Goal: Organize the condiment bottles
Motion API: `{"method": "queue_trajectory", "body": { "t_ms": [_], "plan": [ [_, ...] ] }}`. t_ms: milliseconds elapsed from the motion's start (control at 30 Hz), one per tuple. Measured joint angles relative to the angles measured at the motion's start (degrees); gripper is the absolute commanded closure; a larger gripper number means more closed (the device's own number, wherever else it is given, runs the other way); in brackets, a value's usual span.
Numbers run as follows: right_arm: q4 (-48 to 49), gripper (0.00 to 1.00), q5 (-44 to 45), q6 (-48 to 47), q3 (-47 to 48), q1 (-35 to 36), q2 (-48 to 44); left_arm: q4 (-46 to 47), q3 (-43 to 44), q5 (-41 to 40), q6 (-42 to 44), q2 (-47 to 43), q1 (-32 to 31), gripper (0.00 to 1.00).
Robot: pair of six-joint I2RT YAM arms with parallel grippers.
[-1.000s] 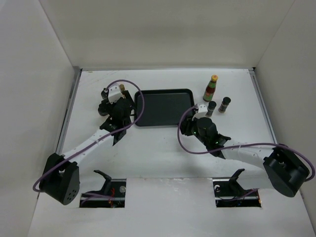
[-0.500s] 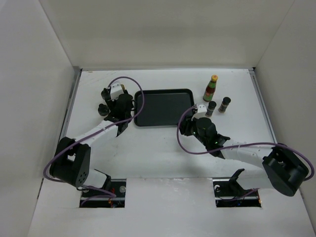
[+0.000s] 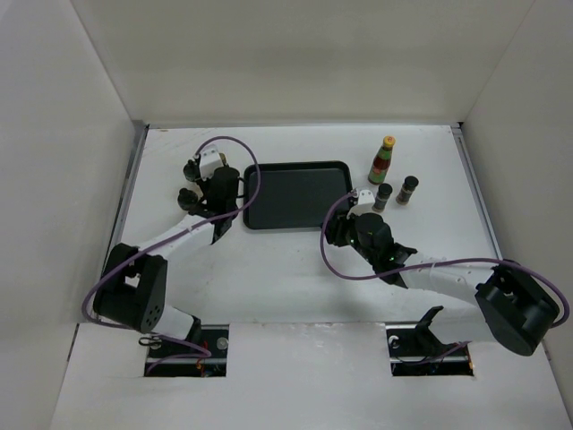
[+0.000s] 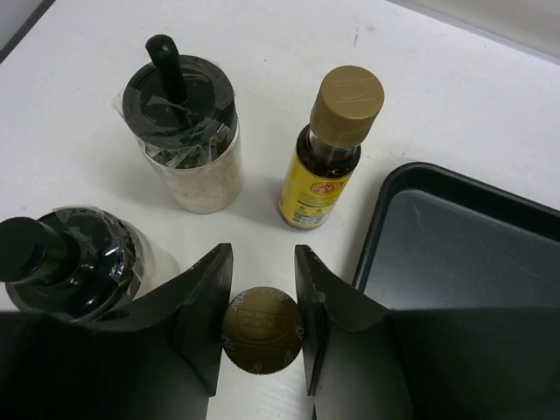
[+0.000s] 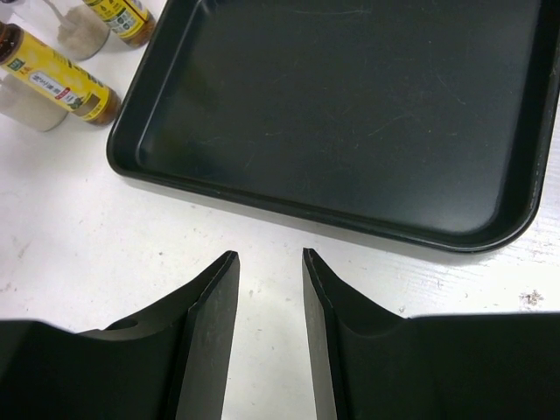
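1. Left pincer (image 4: 262, 255): narrow gap, fingers astride the gold cap of a yellow bottle (image 4: 261, 331), low centre of the left wrist view. Whether the fingers touch the cap cannot be told.
2. Second yellow bottle (image 4: 325, 157): upright in the upper centre, beyond the fingertips and apart from them, near the left rim of the tray (image 4: 455, 254).
3. Pale bottle (image 4: 188, 131), black cap: upper left, beside the second yellow bottle but not touching it.
4. Other pale bottle (image 4: 70, 267), black cap: left edge of the frame, just beside the left finger, which hides part of it.
5. Right pincer (image 5: 269, 258): narrow gap, nothing between the fingers. It sits over the white surface (image 5: 87, 254), just below the tray's near rim in the right wrist view.
6. Top view: the red bottle (image 3: 382, 159) stands at upper right, just right of the tray.
7. Below it stand a dark jar (image 3: 383, 196) and the other dark jar (image 3: 408, 189), side by side and apart. The right arm's wrist lies just beside the first jar.
8. Top view, upper left: the left arm covers part of the pale and yellow group.
9. Count: 2 pale, 2 yellow, 1 red, 2 dark jars, so 7 bottles in all. Also 1 tray and 2 pincers.
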Motion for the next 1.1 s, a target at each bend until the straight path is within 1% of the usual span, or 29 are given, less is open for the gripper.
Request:
{"method": "queue_trajectory", "body": {
  "t_ms": [100,200,300,433,567,767,867,1100],
  "plan": [
    [0.0,0.56,0.0,0.0,0.0,0.0,0.0,-1.1,-0.1,-1.4,1.2,-3.3,-1.7,0.79],
    [0.0,0.56,0.0,0.0,0.0,0.0,0.0,-0.7,0.1,-3.6,3.2,-7.3,-5.2,0.79],
    [0.0,0.56,0.0,0.0,0.0,0.0,-0.1,0.8,2.1,-4.7,4.7,-8.3,-8.7,0.79],
    [0.0,0.56,0.0,0.0,0.0,-0.2,-0.3,2.9,8.7,-4.4,5.6,-2.3,-10.6,0.79],
    [0.0,0.56,0.0,0.1,0.0,-0.6,-1.5,5.2,15.5,-3.1,5.9,7.5,-9.9,0.79],
    [0.0,0.56,0.0,0.1,0.0,-0.8,-2.5,5.8,22.1,1.1,6.2,19.2,-8.2,0.79],
    [0.0,0.56,0.0,0.1,0.0,-0.8,-2.5,5.8,23.9,2.6,6.4,22.4,-7.3,0.79],
    [0.0,0.56,0.0,0.1,0.0,-0.8,-2.5,6.6,24.4,3.7,6.6,24.7,-6.3,0.72]
  ]
}}
